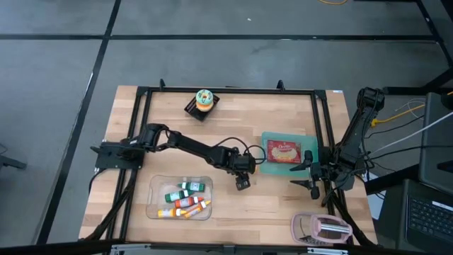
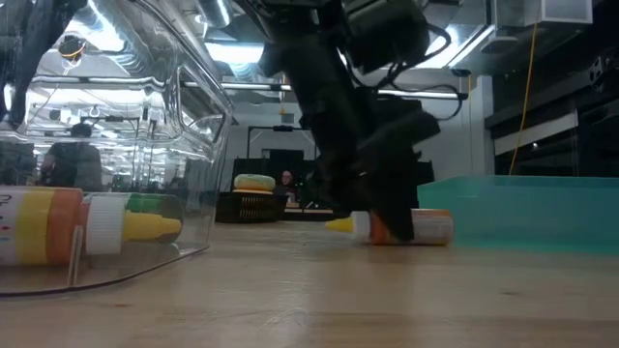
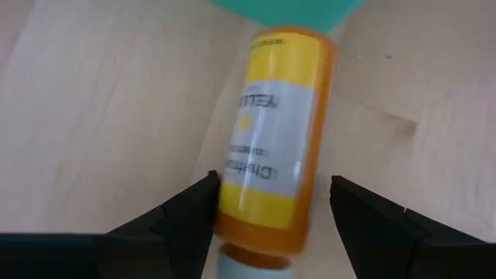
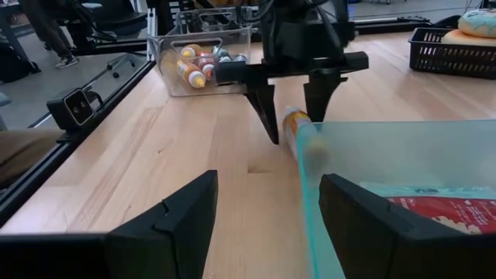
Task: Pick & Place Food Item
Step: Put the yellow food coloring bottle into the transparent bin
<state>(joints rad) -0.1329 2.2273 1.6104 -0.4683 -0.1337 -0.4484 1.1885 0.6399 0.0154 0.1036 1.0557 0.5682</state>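
Note:
An orange bottle [image 3: 271, 132] with a yellow-and-white label lies on its side on the wooden table, against the near left corner of the teal tray [image 1: 267, 136]. My left gripper [image 1: 243, 183] points steeply down over it, open. Its two fingers stand on either side of the bottle's body near the neck end, as the right wrist view shows from farther off [image 4: 293, 116]. In the low view the bottle [image 2: 426, 227] shows behind the dark fingers. My right gripper [image 1: 311, 185] waits open at the table's right side, beside the tray, with nothing between its fingers. My left gripper comes at the bottle from above, with its fingers across the bottle. One finger [image 3: 203, 203] stands close against the side of the bottle's body [image 3: 226, 203]; I cannot tell whether it touches. The other finger stands apart from it. The bottle lies flat on the table.
The teal tray holds a red food packet [image 1: 284, 152]. A clear container [image 1: 157, 185] with several small bottles stands near the front left. A black basket [image 1: 192, 110] with a doughnut sits at the far edge. A pink object [image 1: 322, 228] lies at the front right.

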